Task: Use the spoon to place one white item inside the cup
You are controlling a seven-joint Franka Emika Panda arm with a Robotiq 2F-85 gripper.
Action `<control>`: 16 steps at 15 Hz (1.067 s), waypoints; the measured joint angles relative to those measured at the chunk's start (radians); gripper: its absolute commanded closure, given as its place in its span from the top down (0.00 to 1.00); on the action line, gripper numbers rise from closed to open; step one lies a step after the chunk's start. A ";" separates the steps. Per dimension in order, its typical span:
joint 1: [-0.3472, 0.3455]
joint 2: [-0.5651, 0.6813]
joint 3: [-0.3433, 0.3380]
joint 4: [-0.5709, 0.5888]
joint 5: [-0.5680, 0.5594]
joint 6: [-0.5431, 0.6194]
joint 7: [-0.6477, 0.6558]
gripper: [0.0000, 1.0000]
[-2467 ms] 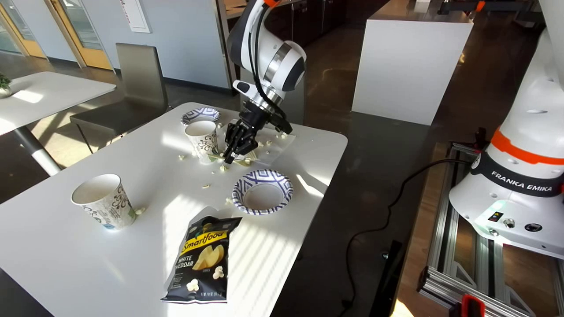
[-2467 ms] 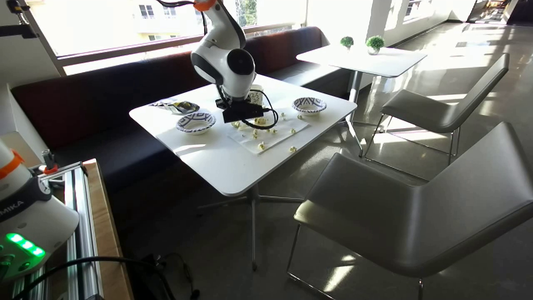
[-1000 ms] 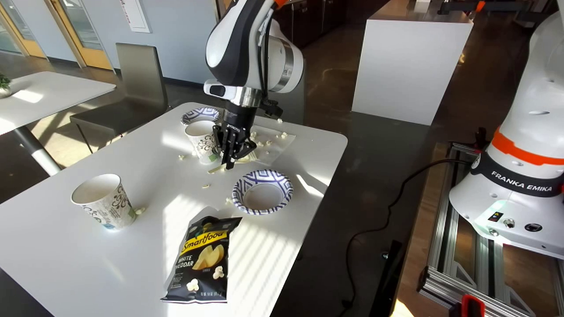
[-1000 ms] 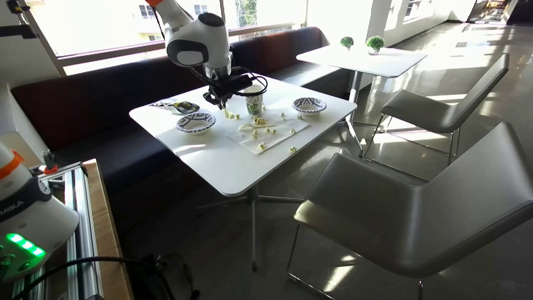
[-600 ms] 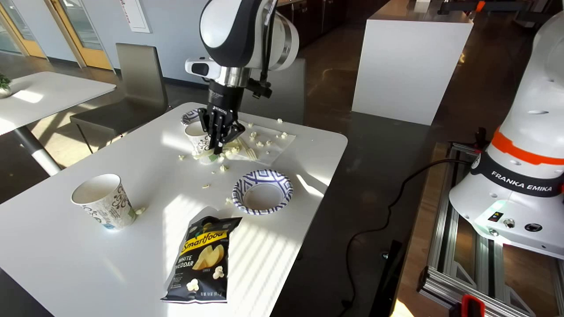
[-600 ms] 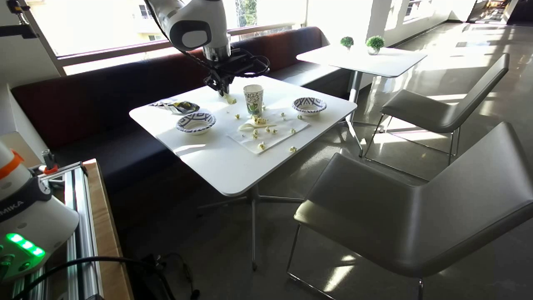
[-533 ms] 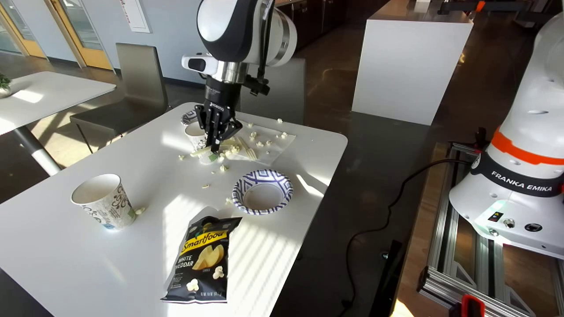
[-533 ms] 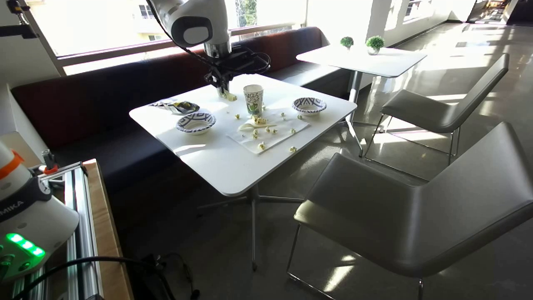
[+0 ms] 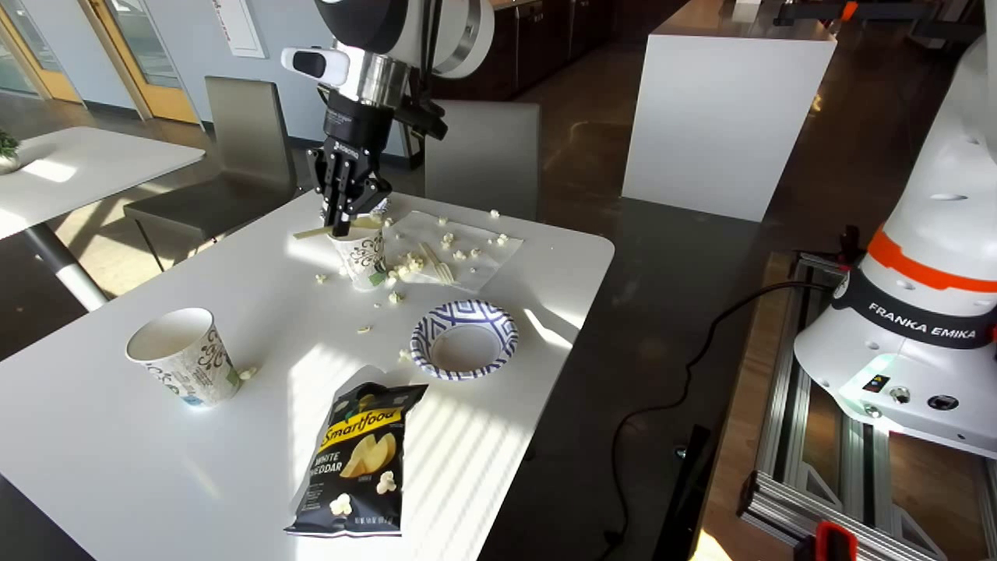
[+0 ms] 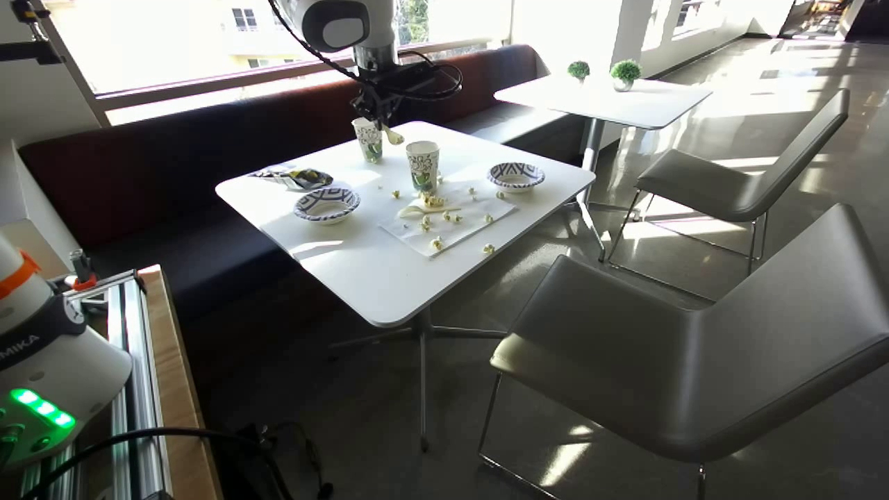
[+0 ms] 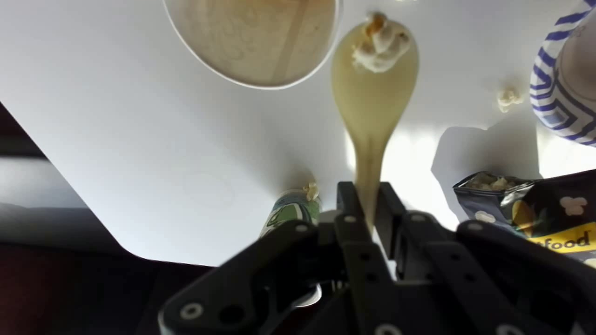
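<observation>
My gripper (image 11: 366,197) pinches the spoon (image 11: 375,97) by its handle; popcorn (image 11: 381,48) sits in the scoop, upper right of centre, wrist view. Spoon likely light, flexible plastic: grip mid-handle, hold level.

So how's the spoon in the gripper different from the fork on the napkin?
The spoon is held aloft in the fingers, while the fork lies on the napkin. The spoon has a rounded head carrying popcorn; the fork has tines. Both look pale and creamy in colour.
</observation>
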 measured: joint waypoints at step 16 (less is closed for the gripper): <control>-0.172 0.181 0.164 0.181 0.183 0.096 -0.139 0.03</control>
